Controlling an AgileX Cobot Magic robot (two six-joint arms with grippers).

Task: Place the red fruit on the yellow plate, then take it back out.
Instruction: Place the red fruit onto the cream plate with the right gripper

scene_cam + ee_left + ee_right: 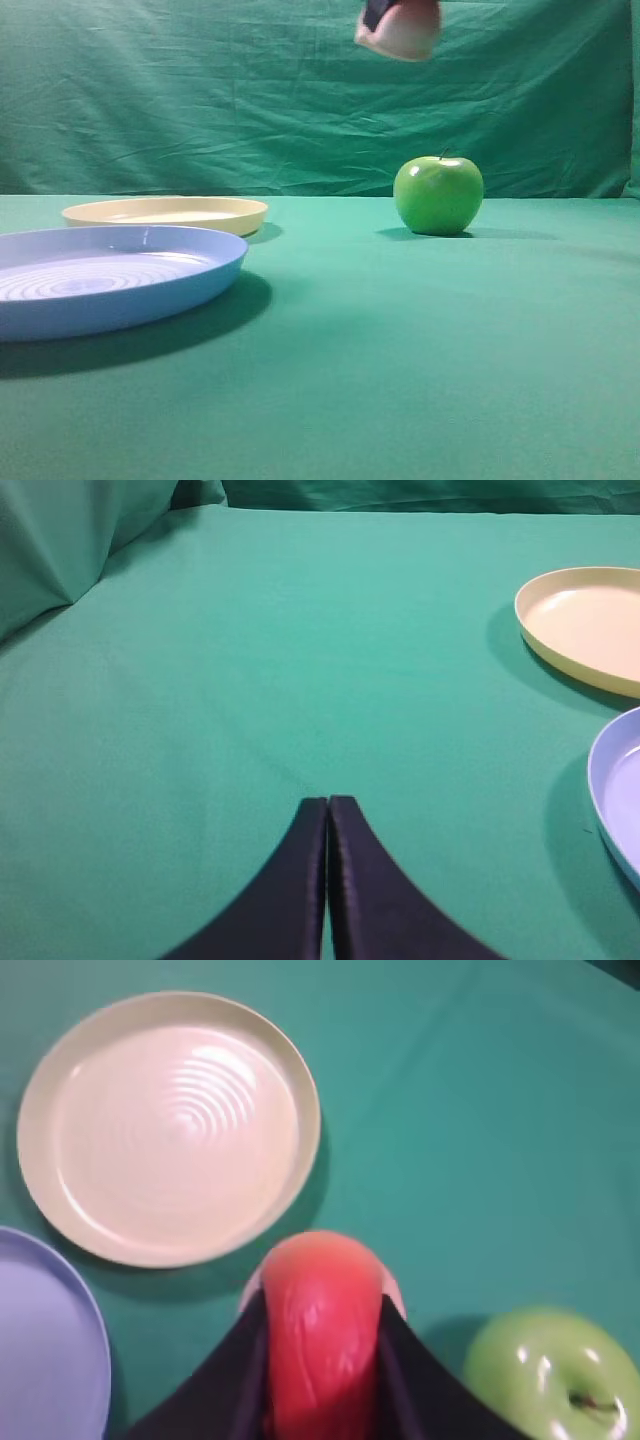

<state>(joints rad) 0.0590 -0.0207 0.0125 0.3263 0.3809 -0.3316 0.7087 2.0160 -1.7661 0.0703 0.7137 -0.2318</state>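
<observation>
The right gripper (322,1360) holds the red fruit (322,1330), its 2 dark fingers (225,1380) pressed against the fruit's sides. In the high view the fruit (402,30) hangs up in the air, clear of the green cloth (400,350). From the wrist, the yellow plate (165,1125) lies ahead and to the left of the gripper, bare inside; the green apple (550,1375) sits just to its right, and the blue plate (45,1350) is at its left edge. The left gripper (328,805) has its fingertips pressed together on nothing, above the cloth, with the yellow plate (590,625) off to its right.
</observation>
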